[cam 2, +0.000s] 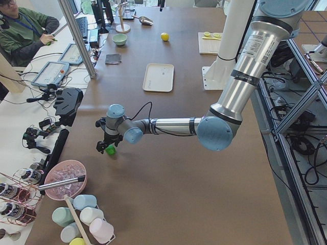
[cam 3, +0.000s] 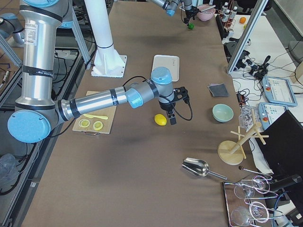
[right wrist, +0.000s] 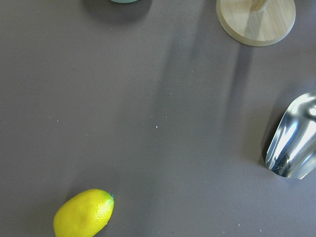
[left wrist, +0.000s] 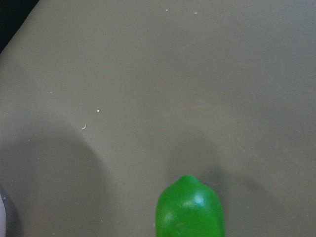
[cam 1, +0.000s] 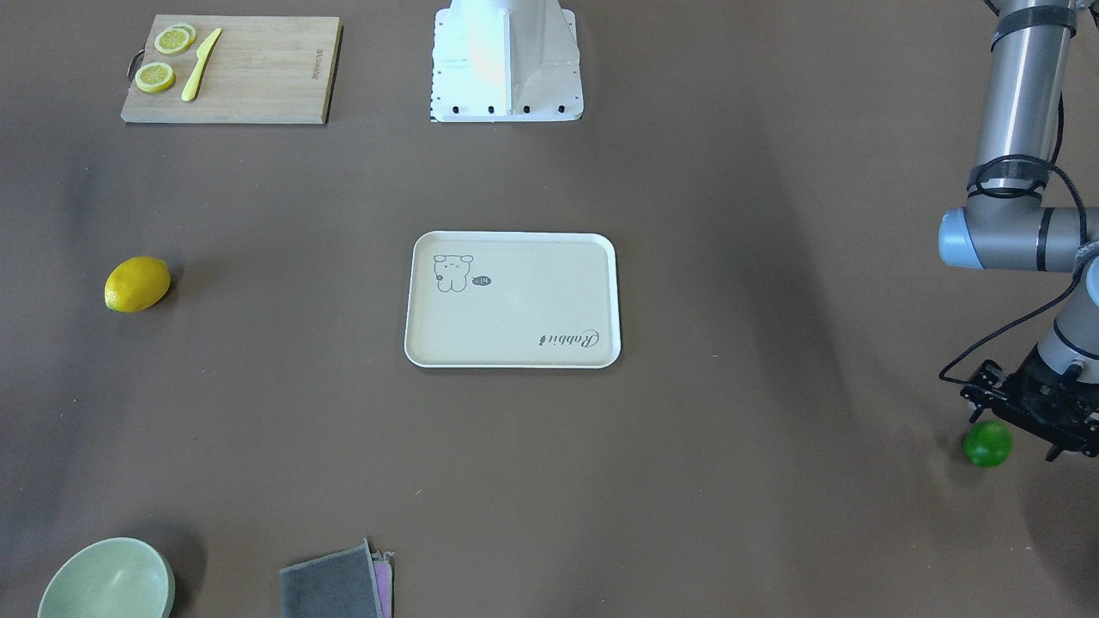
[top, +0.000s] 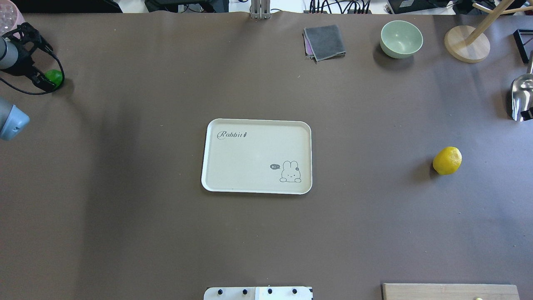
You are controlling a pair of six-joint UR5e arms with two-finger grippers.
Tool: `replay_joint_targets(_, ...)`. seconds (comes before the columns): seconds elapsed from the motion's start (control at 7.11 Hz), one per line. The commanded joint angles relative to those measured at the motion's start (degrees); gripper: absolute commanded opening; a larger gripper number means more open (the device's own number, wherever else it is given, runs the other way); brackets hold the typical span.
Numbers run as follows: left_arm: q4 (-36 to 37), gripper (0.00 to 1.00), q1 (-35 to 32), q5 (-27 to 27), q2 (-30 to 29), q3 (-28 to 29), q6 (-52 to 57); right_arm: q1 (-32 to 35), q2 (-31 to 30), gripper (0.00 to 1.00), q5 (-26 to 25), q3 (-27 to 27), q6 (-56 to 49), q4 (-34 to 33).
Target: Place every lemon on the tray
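Note:
The green lemon [cam 1: 987, 444] lies on the brown table at its far left end and also shows in the overhead view [top: 54, 77]. My left gripper [cam 1: 1017, 429] hovers just over it, jaws open; the left wrist view shows only the lemon [left wrist: 190, 210], no fingers touching it. The yellow lemon [top: 447, 160] lies on the table to the right. My right gripper [cam 3: 172, 116] shows only in the exterior right view, close above and beside that lemon [cam 3: 161, 119]; it is open. The cream tray [top: 216, 166] sits mid-table with nothing on it.
A cutting board [cam 1: 258, 77] with lemon slices and a yellow knife is near the robot base. A green bowl [top: 401, 38], grey cloths [top: 325, 41], a wooden stand [top: 466, 43] and a metal scoop [top: 520, 98] sit along the far and right edges.

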Motion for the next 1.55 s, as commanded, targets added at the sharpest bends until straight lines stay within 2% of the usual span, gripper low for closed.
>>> replay_joint_targets(0.0, 0.06, 0.97, 0.85, 0.24, -1.17, 1.05, -0.32, 0.00, 0.00, 1.00, -0.38, 0.00, 0.00, 0.00)
replay_joint_targets(0.42, 0.06, 0.96, 1.55, 0.24, -1.54, 2.45, -0.23, 0.00, 0.09, 1.00, -0.38, 0.00, 0.00, 0.00)
replay_joint_targets(0.84, 0.06, 0.11, 1.73, 0.15, -1.62, 2.82, -0.32, 0.00, 0.09, 1.00, -0.38, 0.08, 0.00, 0.00)
replay_joint_targets(0.98, 0.67, 0.00, 0.86, -0.55, -2.84, 1.42, -0.32, 0.00, 0.09, 1.00, -0.38, 0.17, 0.00, 0.00)
replay_joint_targets(1.12, 7.55, 0.00, -1.32, -5.60, -3.29, -3.29, -0.23, 0.00, 0.09, 1.00, -0.38, 0.17, 0.00, 0.00)
replay_joint_targets(1.27, 14.93, 0.00, -1.87, -7.48, -3.29, -11.17, -0.84, 0.00, 0.09, 1.00, -0.38, 0.26, 0.00, 0.00)
replay_joint_targets(1.41, 16.48, 0.00, -1.70, -8.71, -3.21, -14.64, -3.89, 0.00, 0.00, 1.00, -0.29, 0.35, 0.00, 0.00)
